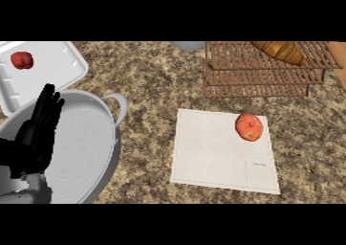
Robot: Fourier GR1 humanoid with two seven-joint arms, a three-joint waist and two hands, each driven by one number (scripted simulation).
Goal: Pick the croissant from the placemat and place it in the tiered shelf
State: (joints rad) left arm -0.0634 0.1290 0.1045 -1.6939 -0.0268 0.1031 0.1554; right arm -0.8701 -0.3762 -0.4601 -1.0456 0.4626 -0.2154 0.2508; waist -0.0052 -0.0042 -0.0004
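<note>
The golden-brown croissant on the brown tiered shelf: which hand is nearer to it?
Left, the only hand visible. The left hand rests open over the grey pan, far left of the croissant on the shelf. The right hand is out of view.

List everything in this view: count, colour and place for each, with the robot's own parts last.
Speckled brown stone counter: one, under everything.
White rectangular placemat: one, centre right.
Orange-red rounded food item: one, on the placemat's upper right part.
Brown wooden tiered shelf: one, top right.
Golden-brown croissant: one, on the shelf's top tier.
White rectangular tray: one, top left.
Small red food item: one, on the tray.
Grey metal two-handled pan: one, lower left.
Grey object: one, top edge, cut off.
Left hand: one, black, open, fingers up, over the pan.
Right hand: not in view.
</note>
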